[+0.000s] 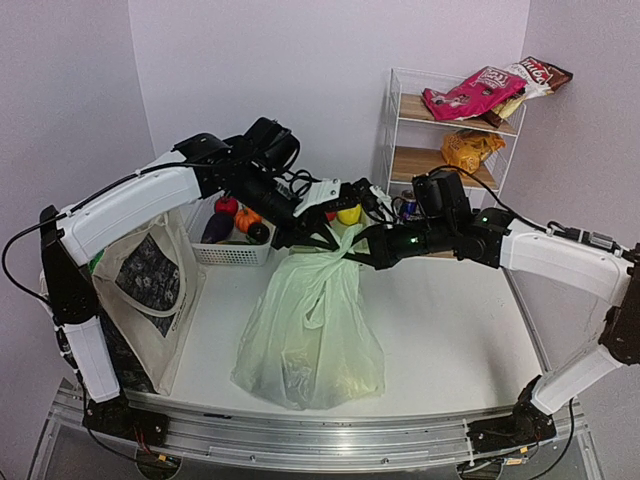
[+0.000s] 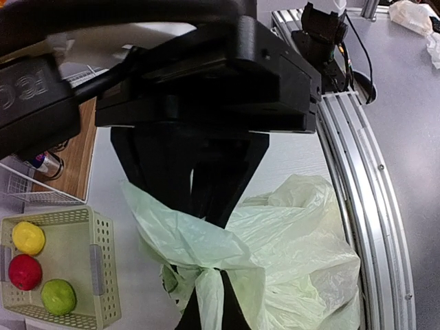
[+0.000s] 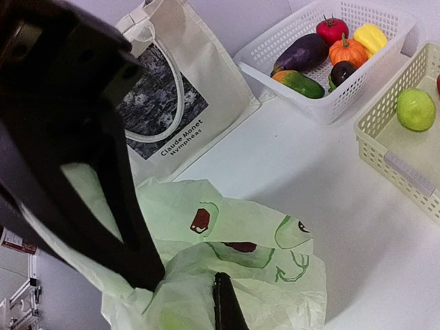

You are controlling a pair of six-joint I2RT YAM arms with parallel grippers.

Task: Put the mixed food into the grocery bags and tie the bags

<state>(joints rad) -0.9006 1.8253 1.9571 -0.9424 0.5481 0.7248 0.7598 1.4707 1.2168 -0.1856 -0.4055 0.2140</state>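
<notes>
The pale-green avocado-print plastic bag [image 1: 310, 340] stands bulging in the middle of the table, its contents hidden. Both grippers meet over its top. My left gripper [image 1: 318, 232] is shut on a twisted handle strip of the bag [image 2: 210, 295]. My right gripper [image 1: 362, 252] has bag plastic [image 3: 234, 240] bunched between its fingers and holds it. The cream canvas tote [image 1: 150, 290] with the dark panel stands at the left, also in the right wrist view [image 3: 172, 103]. An orange crisp packet [image 1: 470, 150] lies on the wire shelf, and a blue-silver can [image 1: 408, 207] stands by its foot.
A white basket [image 1: 232, 252] of toy vegetables, including the eggplant [image 3: 302, 53], sits behind the tote. A cream basket [image 2: 96, 275] holds yellow, red and green fruit. The wire shelf [image 1: 395, 110] at the back right carries a pink crisp packet [image 1: 470, 95].
</notes>
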